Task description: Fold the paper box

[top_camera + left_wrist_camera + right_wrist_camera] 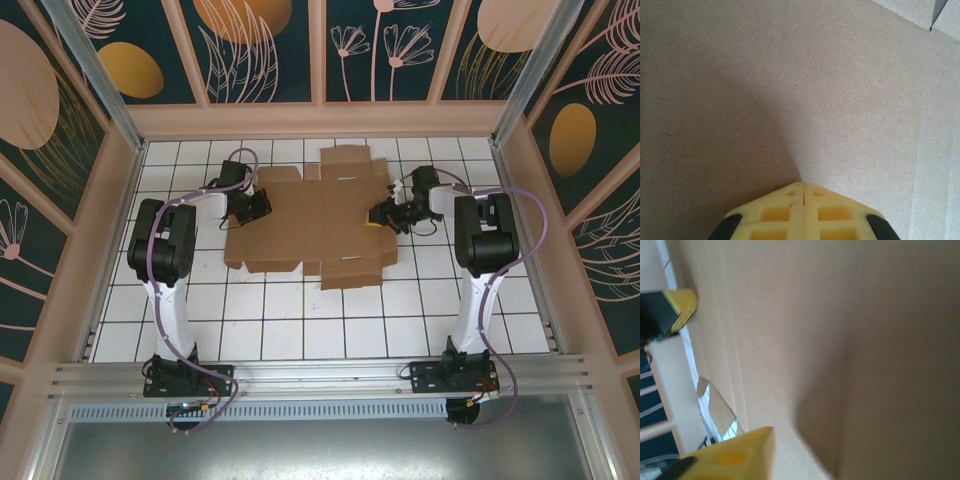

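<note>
Paper box (315, 215): an unfolded brown cardboard sheet, lying opened out on the white tiled bench (300, 320), mid-width and toward 12 o'clock. Left tool (262, 207): at the sheet's 9 o'clock edge, its yellow fingers (780, 212) pressed together with nothing between them, tip over bare cardboard. Right tool (383, 216): at the sheet's 3 o'clock edge, fingers (740, 452) standing apart beside the cardboard; whether they grip it cannot be told

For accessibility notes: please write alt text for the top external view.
A flat, unfolded brown paper box lies on a white tiled table. The left arm and right arm reach in from the near edge, their jaws at its left and right sides.
</note>
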Tool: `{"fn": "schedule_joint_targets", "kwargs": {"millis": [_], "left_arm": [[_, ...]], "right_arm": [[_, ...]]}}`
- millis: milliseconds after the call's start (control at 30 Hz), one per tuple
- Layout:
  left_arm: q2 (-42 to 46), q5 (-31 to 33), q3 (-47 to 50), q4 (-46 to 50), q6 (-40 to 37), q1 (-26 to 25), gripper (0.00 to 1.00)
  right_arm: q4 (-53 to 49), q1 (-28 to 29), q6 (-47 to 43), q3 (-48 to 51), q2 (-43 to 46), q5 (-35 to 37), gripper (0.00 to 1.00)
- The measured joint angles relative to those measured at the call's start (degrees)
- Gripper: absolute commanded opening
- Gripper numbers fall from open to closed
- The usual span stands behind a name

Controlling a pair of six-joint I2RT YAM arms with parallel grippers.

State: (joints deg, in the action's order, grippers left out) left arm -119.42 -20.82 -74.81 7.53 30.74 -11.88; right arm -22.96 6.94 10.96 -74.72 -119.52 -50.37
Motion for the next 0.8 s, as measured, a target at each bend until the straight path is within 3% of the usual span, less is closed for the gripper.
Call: {"fn": "schedule_joint_targets", "kwargs": {"millis": [100, 267, 600, 800], "left_arm": [[0.04, -1.03, 0.61, -1.31, 0.57, -0.11, 0.0], [0.07, -0.81, 0.79, -2.25, 1.01, -2.08, 0.0], [1.42, -5.07, 3.67, -3.91, 4.52, -9.62, 0.0], [6.43, 0.79, 5.33, -2.4, 4.96, -9.4, 0.0]], "right_arm": [[-1.79, -0.48, 0.55, -0.87, 1.03, 2.34, 0.0], [-11.15, 0.42, -1.27, -7.85, 2.64, 10.6, 0.0], [-33.31, 8.31, -1.81, -28.24, 4.04, 46.23, 0.01], [-37.53, 14.27, -1.9, -37.46, 3.96, 62.88, 0.02]]}}
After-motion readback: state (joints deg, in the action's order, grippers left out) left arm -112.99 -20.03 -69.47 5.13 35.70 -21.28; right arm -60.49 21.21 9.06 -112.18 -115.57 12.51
